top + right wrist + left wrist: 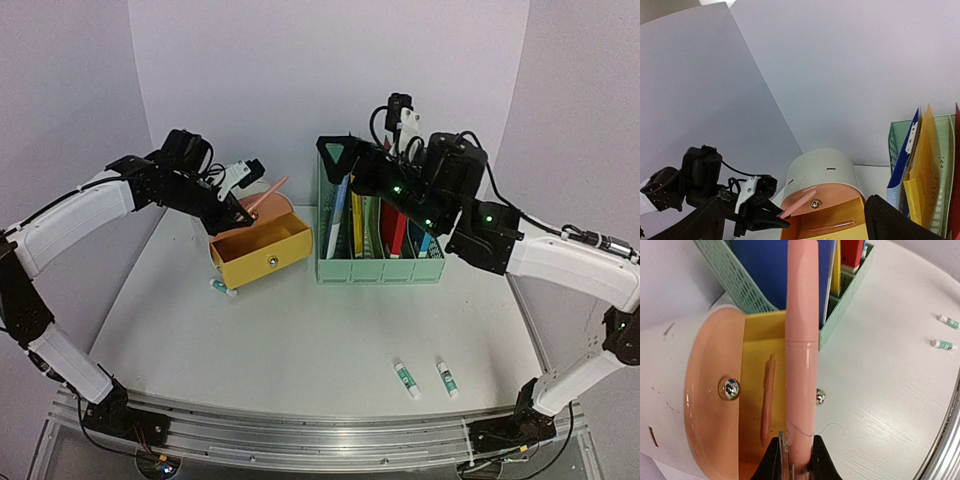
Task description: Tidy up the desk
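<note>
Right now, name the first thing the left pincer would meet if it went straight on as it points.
Likely the green rack, at its blue folder, reached first by the held pen; depth is unclear.

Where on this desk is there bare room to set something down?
The broad middle of the desk, between the yellow drawer and green file rack behind and the two small tubes in front, is bare; so is the front left. The back is crowded.
</note>
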`<state>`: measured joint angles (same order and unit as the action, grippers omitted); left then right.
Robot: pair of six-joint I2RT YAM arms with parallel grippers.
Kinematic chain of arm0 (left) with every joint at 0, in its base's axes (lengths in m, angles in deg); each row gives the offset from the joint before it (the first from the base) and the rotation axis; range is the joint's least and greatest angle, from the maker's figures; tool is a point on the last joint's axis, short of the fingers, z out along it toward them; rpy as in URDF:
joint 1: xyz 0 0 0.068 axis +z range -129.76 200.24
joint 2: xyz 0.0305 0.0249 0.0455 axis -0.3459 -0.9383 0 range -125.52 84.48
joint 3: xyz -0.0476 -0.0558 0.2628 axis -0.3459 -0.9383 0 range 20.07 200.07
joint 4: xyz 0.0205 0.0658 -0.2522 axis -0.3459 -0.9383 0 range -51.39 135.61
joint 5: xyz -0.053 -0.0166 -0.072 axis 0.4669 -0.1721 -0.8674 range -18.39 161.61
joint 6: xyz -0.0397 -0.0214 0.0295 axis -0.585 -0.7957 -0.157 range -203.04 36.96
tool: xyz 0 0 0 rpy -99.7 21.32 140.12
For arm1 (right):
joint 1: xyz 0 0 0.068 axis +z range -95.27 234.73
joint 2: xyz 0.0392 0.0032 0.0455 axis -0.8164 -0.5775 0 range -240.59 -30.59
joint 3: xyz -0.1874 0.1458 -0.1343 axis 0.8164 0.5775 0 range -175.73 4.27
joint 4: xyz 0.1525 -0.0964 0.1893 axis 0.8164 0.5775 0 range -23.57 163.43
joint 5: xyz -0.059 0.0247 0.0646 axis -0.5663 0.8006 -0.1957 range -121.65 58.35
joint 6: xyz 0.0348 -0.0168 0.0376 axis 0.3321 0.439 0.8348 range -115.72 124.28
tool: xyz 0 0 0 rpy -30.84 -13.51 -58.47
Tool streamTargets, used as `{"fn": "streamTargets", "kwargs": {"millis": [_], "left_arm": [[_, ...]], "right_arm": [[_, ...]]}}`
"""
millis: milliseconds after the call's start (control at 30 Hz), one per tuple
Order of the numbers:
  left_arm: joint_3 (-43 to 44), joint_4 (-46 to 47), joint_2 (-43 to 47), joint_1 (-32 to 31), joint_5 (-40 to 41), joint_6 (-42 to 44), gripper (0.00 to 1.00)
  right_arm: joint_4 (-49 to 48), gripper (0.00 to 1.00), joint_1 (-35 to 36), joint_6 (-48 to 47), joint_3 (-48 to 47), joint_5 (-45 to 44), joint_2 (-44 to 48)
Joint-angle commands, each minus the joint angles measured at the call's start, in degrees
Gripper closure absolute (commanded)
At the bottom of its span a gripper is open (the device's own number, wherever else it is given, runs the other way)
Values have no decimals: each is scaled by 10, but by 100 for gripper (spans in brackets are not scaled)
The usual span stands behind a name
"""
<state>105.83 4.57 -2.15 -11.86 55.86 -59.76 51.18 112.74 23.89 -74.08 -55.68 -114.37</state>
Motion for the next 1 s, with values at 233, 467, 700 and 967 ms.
{"fn": "streamTargets", "kwargs": {"millis": [233, 467, 700, 967], "left_arm": [[15, -48, -65, 1, 109, 40, 86], [38, -49, -89, 1, 128, 23, 48], [45, -38, -39, 1, 6, 38, 49], [-61, -5, 32, -43, -105, 127, 69]], "right_arm": [[0, 2, 1, -16, -2, -31, 38], [0, 2, 1, -20, -10, 7, 39], [0, 2, 1, -17, -9, 21, 39], [0, 2, 1, -9, -7, 23, 23]]}}
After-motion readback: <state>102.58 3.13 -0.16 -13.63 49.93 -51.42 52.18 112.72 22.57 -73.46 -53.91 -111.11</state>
